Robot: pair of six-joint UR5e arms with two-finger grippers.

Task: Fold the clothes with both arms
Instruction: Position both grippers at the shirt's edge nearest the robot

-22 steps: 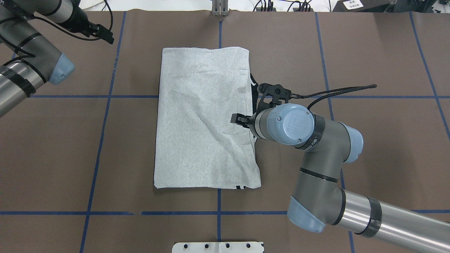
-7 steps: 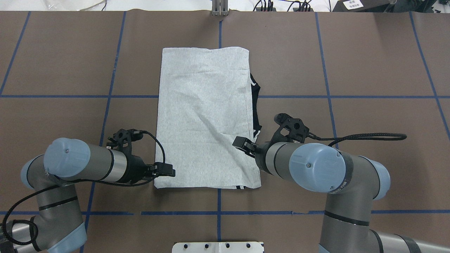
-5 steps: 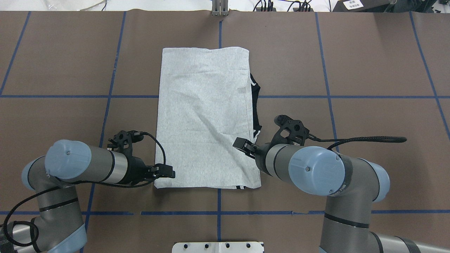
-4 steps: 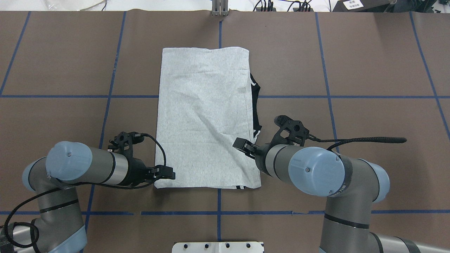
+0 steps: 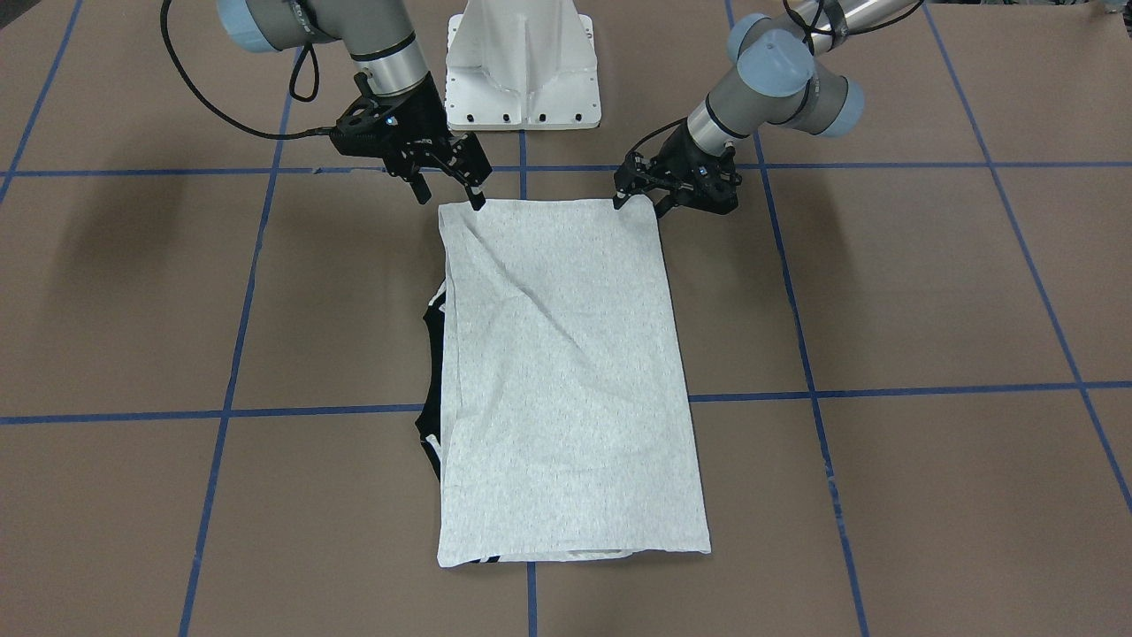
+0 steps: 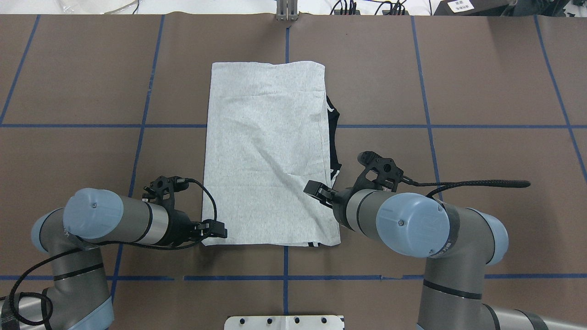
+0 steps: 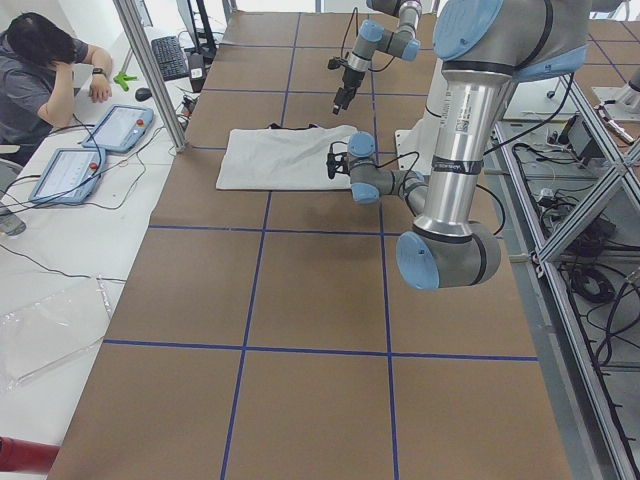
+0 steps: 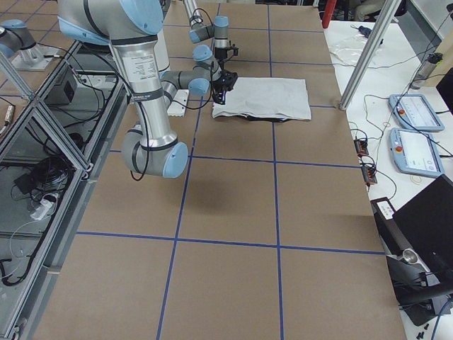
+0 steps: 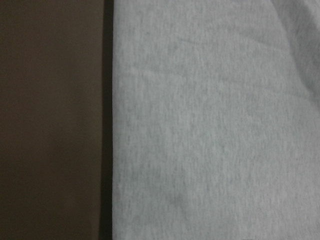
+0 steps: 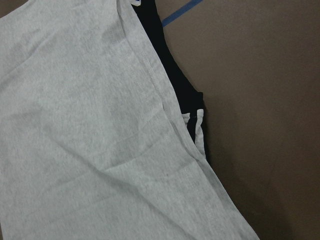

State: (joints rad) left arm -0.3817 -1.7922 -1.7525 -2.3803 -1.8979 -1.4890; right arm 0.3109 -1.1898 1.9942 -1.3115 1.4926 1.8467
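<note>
The brown surface [image 6: 458, 82], marked off by a grid of blue tape lines [image 6: 458, 126], carries one item: the light heather-grey T-shirt [image 6: 266, 151]. It lies flat at the middle of the surface, folded into a long rectangle with its long axis running away from the robot, plain grey fabric uppermost with shallow diagonal creases. The right arm [image 6: 412, 224] and left arm [image 6: 114, 220] both reach forward from the robot's side towards the shirt's near short edge, one at each end of it. The white pedestal base [image 5: 522, 71] stands between them, just behind that edge and clear of the fabric. The right pincer [image 5: 449, 195] hangs over the near right corner of the shirt with its fingers plainly apart and nothing between them; the overhead view shows it raised above the fabric rather than resting on it. The left pincer [image 5: 640, 203] sits low at the near left corner, fingers parted to either side of the corner – contact with the cloth cannot be confirmed. The left wrist view shows only the shirt's straight left edge against the surface. Black trim [image 6: 334, 137] protrudes from under the shirt's right long edge, with white stripe ends visible, and a short black strip [image 6: 313, 244] shows at the near edge by the right corner.
</note>
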